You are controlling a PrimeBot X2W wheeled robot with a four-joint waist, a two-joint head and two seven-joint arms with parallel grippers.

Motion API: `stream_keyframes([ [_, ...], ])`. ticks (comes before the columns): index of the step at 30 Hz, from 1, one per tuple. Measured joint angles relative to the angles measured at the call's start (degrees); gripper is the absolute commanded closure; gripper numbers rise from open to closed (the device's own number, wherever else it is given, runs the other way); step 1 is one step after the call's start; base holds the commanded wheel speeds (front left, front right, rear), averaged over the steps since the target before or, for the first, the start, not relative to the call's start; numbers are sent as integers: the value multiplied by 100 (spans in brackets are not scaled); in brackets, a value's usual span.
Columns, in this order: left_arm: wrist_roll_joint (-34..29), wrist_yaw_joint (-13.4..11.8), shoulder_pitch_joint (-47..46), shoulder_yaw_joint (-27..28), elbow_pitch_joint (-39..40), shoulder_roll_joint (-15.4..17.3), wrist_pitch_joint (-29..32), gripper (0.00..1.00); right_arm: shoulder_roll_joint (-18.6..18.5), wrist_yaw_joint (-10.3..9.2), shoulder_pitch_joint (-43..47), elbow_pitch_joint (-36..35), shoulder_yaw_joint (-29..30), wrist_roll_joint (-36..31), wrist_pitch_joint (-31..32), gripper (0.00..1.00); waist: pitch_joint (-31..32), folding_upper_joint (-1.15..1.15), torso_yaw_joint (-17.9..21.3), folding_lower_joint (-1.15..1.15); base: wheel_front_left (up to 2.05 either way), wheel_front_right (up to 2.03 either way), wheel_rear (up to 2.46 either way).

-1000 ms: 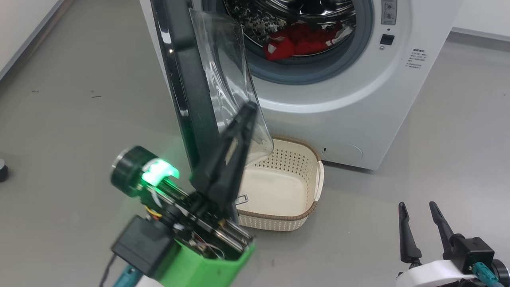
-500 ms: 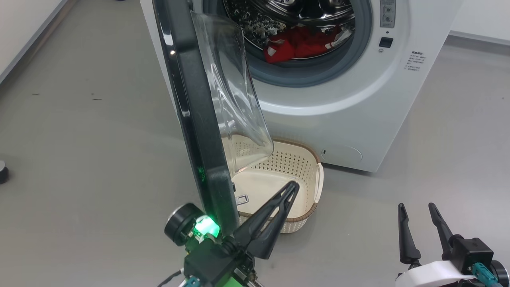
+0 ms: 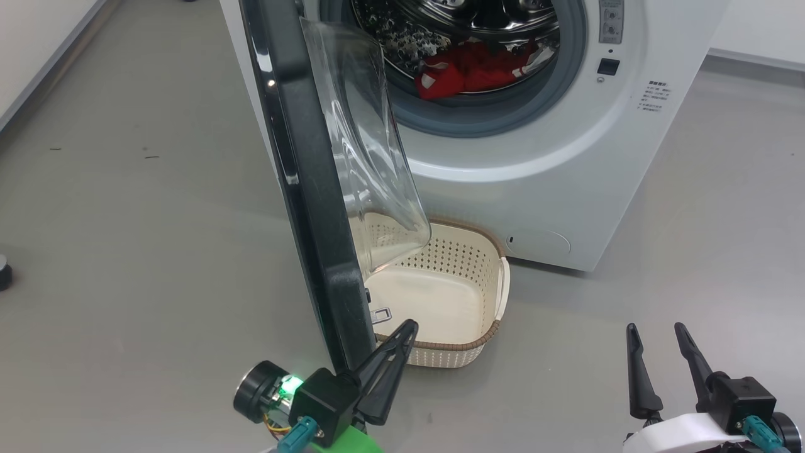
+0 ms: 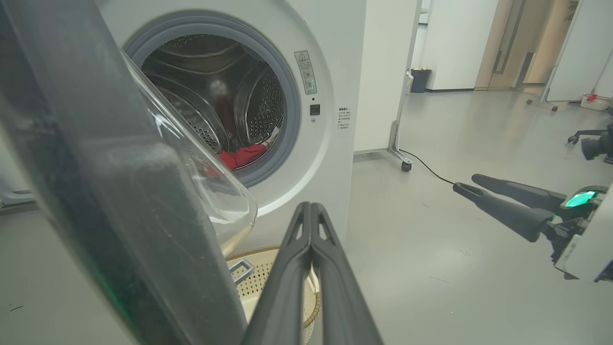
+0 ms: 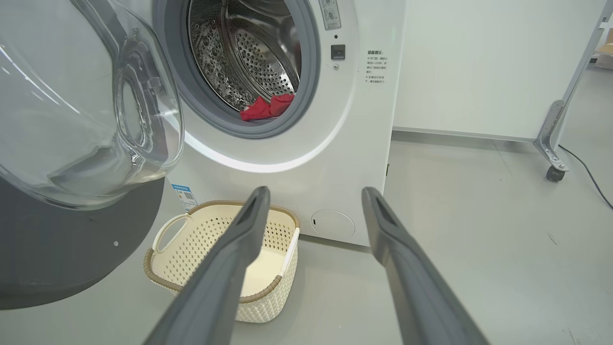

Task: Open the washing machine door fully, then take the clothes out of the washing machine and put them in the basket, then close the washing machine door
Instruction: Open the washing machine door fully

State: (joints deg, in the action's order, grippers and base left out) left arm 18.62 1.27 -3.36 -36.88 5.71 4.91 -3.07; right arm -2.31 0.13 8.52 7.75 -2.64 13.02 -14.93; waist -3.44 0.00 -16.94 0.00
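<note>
- Two grippers lie nearest the head camera. The left gripper (image 3: 405, 328) has its fingers pressed together on nothing, and it lies just beside the lower inner edge of the washing machine door (image 3: 314, 189). Whether it touches that edge I cannot tell. The right gripper (image 3: 655, 330) sits low on the right, well apart from everything, with its fingers spread and empty.
- One step looks largely done. The door stands swung out, edge-on to the head view and roughly square to the front of the washing machine (image 3: 534, 189). Its glass bowl (image 3: 371, 157) bulges toward the right. From that angle I judge it may have some swing left before it counts as fully open.
- Nothing lies in the basket (image 3: 440, 357). It stands on the floor (image 3: 126, 220) just before the machine's front, left of the round flap (image 3: 541, 239) and partly beneath the bowl. Its cream bottom is bare.
- All the clothes (image 3: 471, 72) that can be seen are inside the steel drum (image 3: 478, 19). They form a red heap with white patches, low down near the grey rubber ring (image 3: 478, 119) at the mouth.
- Most of the task seems to lie ahead:
  - finishing the door's swing if it needs it;
  - reaching into the drum for the heap;
  - carrying it down into the basket;
  - shutting the door.
</note>
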Motion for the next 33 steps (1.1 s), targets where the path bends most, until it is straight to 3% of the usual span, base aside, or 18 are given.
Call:
stream_keyframes([
  [16, -48, -348, -133, 377, -475, -4, 47, 100, 5, 32, -14, 5, 32, -2, 0, 0, -34, 0, 122, 0, 0, 0, 0],
  [33, -47, -450, -138, 456, -549, -41, -11, 100, 8, 32, -114, -3, 118, -59, 0, 0, -93, 0, 86, 0, 0, 0, 0],
])
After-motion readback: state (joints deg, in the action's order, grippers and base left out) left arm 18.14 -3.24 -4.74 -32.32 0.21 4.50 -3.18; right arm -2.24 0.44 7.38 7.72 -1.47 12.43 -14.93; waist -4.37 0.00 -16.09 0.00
